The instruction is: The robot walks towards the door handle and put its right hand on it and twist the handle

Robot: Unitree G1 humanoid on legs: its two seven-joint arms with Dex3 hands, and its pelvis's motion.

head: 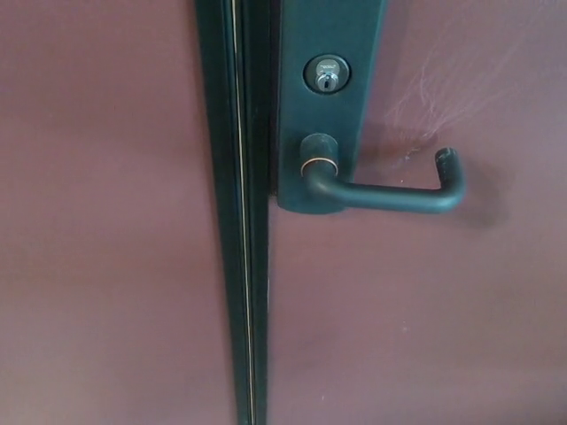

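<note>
— Where does the door handle (pixel 390 197) sit on the door (pixel 425 310)?

— Near the door's left edge, in its upper part. It is mounted on a backplate (pixel 330 35) that runs up that edge and out of the top of the view.

— And the keyhole (pixel 327 73)?

— On the same backplate, directly above the handle's pivot.

— Which way does the lever reach?

— To the right, level across the door, its far tip turned back toward the door.

— What is left of the backplate?

— A vertical frame strip (pixel 237 230), just beside it, running top to bottom. Beyond that, another panel (pixel 97 221) fills the left side.
</note>
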